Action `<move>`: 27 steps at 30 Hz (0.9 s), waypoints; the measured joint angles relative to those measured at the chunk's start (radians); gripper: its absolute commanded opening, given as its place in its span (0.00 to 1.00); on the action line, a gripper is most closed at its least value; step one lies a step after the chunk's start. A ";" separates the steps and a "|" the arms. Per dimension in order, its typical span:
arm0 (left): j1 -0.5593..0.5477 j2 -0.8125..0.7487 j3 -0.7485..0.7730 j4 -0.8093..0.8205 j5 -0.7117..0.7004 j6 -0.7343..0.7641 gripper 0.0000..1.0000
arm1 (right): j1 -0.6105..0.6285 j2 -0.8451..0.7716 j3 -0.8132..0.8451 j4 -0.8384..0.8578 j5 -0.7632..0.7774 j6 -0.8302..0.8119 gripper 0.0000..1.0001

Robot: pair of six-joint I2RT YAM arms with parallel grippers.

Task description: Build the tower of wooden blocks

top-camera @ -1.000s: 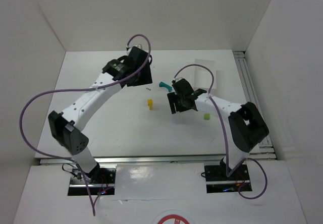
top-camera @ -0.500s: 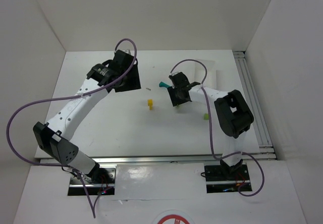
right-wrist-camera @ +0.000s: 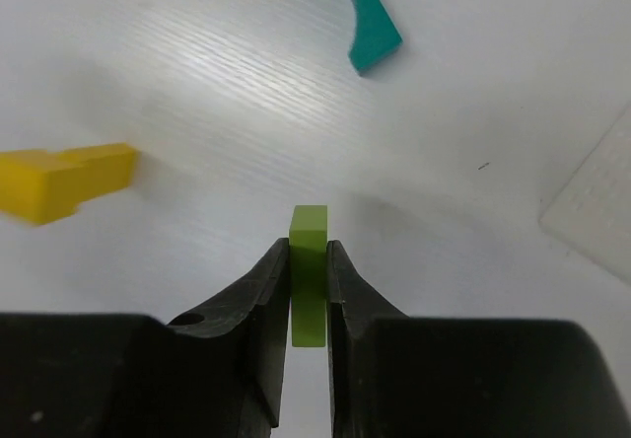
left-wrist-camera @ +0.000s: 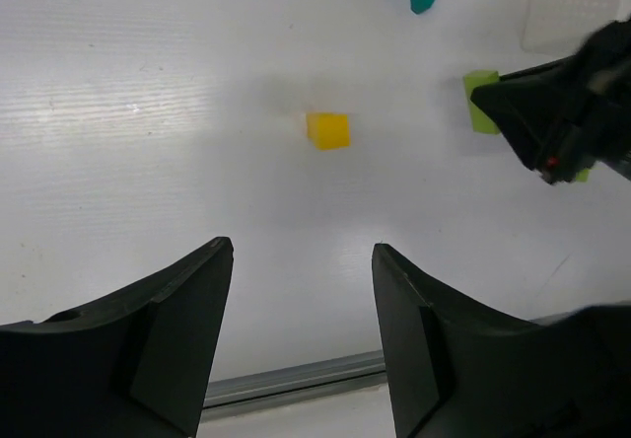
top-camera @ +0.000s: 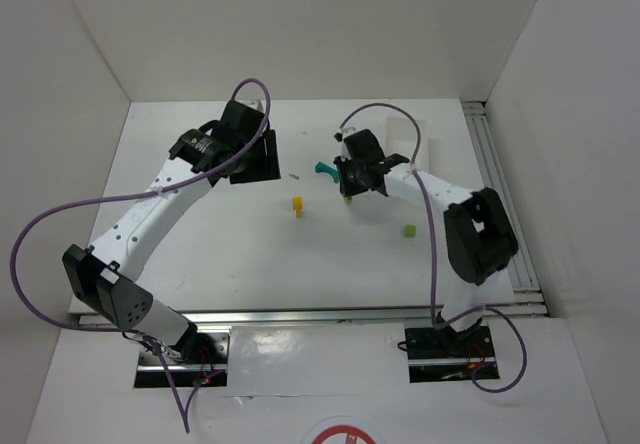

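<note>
My right gripper (right-wrist-camera: 309,246) is shut on a lime-green block (right-wrist-camera: 309,260), which stands up between the fingers just above the table. In the top view that gripper (top-camera: 348,196) sits right of the yellow block (top-camera: 297,205) and just below the teal arch (top-camera: 325,169). The arch (right-wrist-camera: 365,24) lies flat on its side. The yellow block (right-wrist-camera: 64,182) lies to the left of the held block. A second lime-green block (top-camera: 409,231) rests on the table farther right. My left gripper (left-wrist-camera: 301,260) is open and empty above the table, near the yellow block (left-wrist-camera: 327,130).
A white tray (top-camera: 405,139) lies at the back right, its corner (right-wrist-camera: 601,201) close to the right gripper. A tiny grey scrap (top-camera: 293,176) lies left of the arch. White walls enclose the table on three sides.
The right gripper has closed on the lime-green block and shifted back and left towards the arch. The left arm has swung a little to the left and stays open.
</note>
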 measured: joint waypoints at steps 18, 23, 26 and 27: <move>0.018 -0.219 -0.498 0.816 0.774 -0.053 0.72 | -0.142 -0.750 -0.398 0.261 -0.502 0.429 0.15; 0.006 -0.145 -0.587 1.030 0.874 -0.185 0.72 | -0.142 -0.775 -0.422 0.283 -0.497 0.494 0.15; -0.004 -0.126 -0.622 1.130 0.912 -0.246 0.72 | -0.142 -0.787 -0.422 0.304 -0.494 0.512 0.15; -0.006 -0.122 -0.631 1.162 0.924 -0.262 0.72 | -0.142 -0.789 -0.422 0.310 -0.494 0.516 0.15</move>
